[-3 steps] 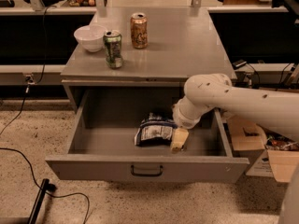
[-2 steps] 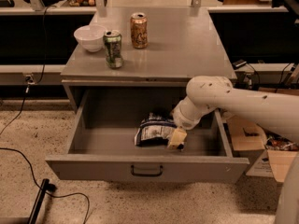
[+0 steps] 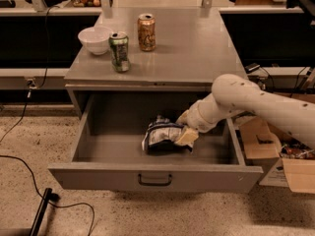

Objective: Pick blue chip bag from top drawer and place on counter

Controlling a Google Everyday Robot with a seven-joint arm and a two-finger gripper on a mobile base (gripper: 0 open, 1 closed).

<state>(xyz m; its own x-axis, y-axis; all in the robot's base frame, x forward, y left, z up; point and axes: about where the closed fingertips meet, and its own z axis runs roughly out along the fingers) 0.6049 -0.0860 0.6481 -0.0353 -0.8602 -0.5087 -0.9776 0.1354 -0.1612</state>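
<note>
One blue chip bag (image 3: 161, 135) lies crumpled on the floor of the open top drawer (image 3: 98, 175), right of centre, its white printed panel turned up. Over the past second the gripper (image 3: 187, 132) has tilted, hardly shifting from its place. It now presses against the bag's right end. The bag itself has barely shifted and still rests on the drawer floor. Whether the gripper is open around the foil or already closed on it cannot be told, since wrist and bag overlap. By the look of it the reach is over and the grasp is the step in hand, with the lift and the carry to the counter (image 3: 197, 53) still to come. The white arm (image 3: 256, 102) enters from the right, over the drawer's right wall. Print on the bag's panel cannot be read, and no brand can be made out. On the counter a green can (image 3: 119, 51) and an orange can (image 3: 146, 32) show label designs but no legible wording. A plain white bowl (image 3: 95, 39) stands just left of them. The drawer's dark handle (image 3: 154, 180) bears no marking.
</note>
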